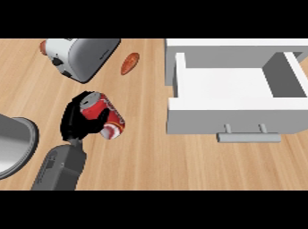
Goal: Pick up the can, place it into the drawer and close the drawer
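Can (107, 115) — red and white with a silver top — is seen in the head view, tilted, left of the drawer (239, 91) and held over the wooden counter (183, 161). The left hand (77, 120) is curled round its side, black fingers wrapped across the body, so the can is partly hidden; whether it is lifted clear of the counter cannot be told. The drawer stands pulled open, its white inside bare, its grey handle (249, 136) facing the lower edge. A toaster (83, 56) lies at the upper left, a small orange-red object (130, 63) just beside it, and a grey metal pot (8, 143) at the left edge. The right hand is not seen

The can is judged to be light and stiff, though thin-walled, so denting is possible if it is squeezed hard. Its smooth round wall is likely slippery — a hold round the middle of the body, as now taken, is judged best, with thumb and fingers on opposite sides. Care would be needed over the drawer's front wall, which must be cleared before release
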You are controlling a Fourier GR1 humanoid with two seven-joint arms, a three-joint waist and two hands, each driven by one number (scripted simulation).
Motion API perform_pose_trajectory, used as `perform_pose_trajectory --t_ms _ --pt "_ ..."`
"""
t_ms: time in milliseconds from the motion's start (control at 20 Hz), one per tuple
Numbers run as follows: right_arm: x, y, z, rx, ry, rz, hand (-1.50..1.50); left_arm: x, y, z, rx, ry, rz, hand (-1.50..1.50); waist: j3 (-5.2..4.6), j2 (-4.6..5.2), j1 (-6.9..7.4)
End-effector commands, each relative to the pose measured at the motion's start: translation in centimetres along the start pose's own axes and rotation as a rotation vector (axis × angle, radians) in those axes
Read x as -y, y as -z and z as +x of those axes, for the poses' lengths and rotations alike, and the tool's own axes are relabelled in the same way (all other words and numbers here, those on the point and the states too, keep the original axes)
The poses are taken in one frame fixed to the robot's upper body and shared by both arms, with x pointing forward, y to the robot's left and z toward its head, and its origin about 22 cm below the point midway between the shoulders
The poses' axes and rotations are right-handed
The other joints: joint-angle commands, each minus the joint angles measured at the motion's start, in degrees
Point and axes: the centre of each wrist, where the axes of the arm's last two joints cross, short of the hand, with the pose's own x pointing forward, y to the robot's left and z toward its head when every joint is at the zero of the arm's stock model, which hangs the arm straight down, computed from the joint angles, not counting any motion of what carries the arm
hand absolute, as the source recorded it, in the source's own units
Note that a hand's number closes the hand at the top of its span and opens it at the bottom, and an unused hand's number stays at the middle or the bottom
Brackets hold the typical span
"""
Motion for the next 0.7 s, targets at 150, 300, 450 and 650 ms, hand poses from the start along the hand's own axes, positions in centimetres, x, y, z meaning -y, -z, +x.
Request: perform_pose_trajectory --t_ms 150,300,450,650 --pt "0.8 -0.6 0.7 -0.016 -0.004 0.008 -1.5 5.5 0.8 5.6 0.047 0.04 -0.057 1.5 0.01 -0.07 -0.13" --pt "0.8 -0.7 -1.2 -0.007 0.007 0.008 -1.5 3.9 1.0 7.1 0.069 0.095 -0.047 1.5 0.01 0.05 -0.2" --pt "-0.5 0.9 -1.0 0.006 0.0 0.007 -1.5 8.8 3.0 9.3 0.075 0.095 -0.067 1.5 0.01 0.16 -0.11" --pt "-0.3 -0.7 0.2 0.0 0.008 -0.022 -1.5 11.7 2.1 9.8 0.098 0.093 -0.075 1.5 -0.01 0.06 -0.45"
